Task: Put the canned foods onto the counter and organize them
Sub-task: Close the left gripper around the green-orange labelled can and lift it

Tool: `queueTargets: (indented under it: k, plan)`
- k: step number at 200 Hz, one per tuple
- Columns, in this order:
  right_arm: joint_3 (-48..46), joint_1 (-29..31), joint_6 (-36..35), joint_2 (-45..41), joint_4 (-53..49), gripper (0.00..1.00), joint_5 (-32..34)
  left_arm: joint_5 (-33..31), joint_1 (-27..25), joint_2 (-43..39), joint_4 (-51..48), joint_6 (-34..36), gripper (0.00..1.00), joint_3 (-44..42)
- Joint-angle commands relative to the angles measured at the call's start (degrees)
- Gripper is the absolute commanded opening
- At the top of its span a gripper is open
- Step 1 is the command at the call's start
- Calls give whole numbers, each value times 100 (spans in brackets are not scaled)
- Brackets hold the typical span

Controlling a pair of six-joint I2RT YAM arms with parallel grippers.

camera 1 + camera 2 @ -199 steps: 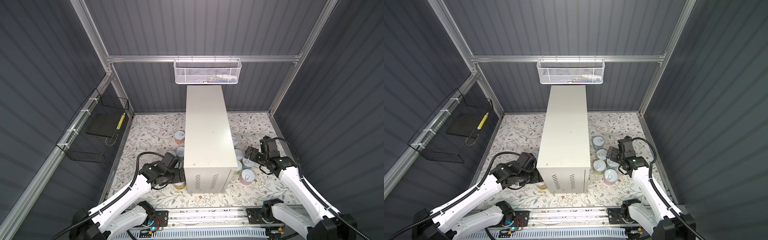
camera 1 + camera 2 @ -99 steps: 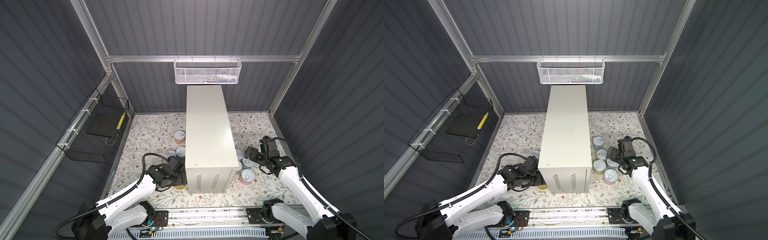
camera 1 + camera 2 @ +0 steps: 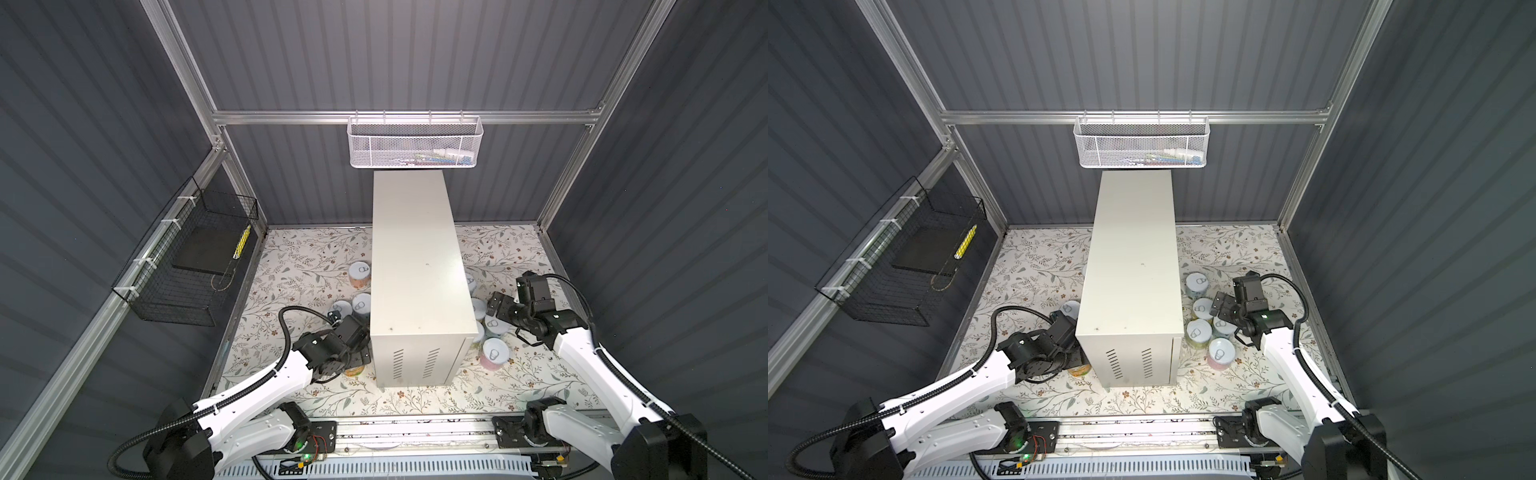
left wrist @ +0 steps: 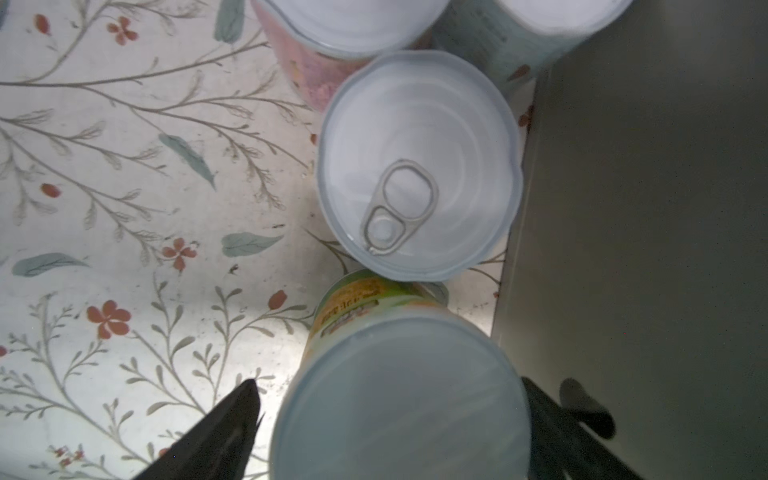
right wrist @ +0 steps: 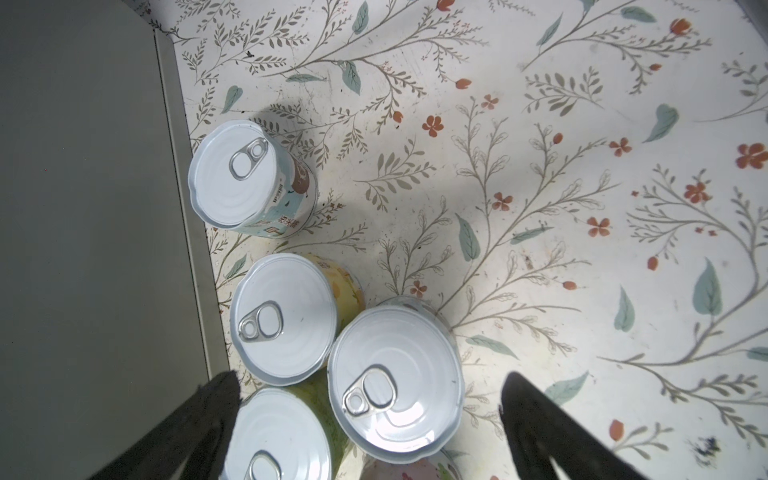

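Note:
The off-white counter stands mid-floor with a bare top. Upright cans sit on the floral floor on both sides of it. My left gripper is low at the counter's near left corner. Its jaws straddle an orange-yellow can, with a gap showing at one finger. Beyond it stand a tab-lidded can and a pink can. My right gripper hovers open over a cluster of cans, above a silver-lidded can. A yellow can and a pale blue can lie beyond.
A white mesh basket hangs on the back wall above the counter's far end. A black wire basket hangs on the left wall. The counter's side stands close beside both grippers. Open floral floor lies right of the can cluster.
My left arm has shifted slightly beside the counter's near corner and come down around the orange-yellow can, its jaws starting to narrow. The right arm has not moved.

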Motion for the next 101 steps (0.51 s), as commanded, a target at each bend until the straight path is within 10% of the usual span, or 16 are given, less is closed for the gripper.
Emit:
queueTargets:
  k: [1, 101]
  plan:
    - [64, 24, 3, 104, 57, 99, -126, -456, -22, -156, -365, -316, 95, -207]
    - [23, 17, 26, 201, 141, 99, -174, -496, -21, 379, 1339, -170, 99, -966]
